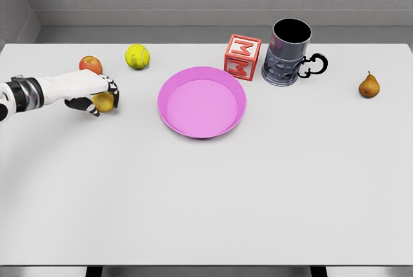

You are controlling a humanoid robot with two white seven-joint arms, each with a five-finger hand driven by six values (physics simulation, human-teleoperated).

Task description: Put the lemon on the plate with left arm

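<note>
A small yellow lemon (104, 102) lies on the white table at the left, under my left hand (102, 98). The hand's white fingers and dark fingertips curl over and around the lemon, which still rests on the table surface. The pink plate (222, 80) sits at the table's middle, a short way to the right of the hand. My left arm comes in from the left edge. The right arm does not show.
A red-orange apple (91, 64) lies just behind my left hand and a yellow-green tennis ball (137, 56) farther back. Behind the plate stand a red letter block (242, 57) and a dark mug (288, 53). A pear (369, 85) lies at the far right.
</note>
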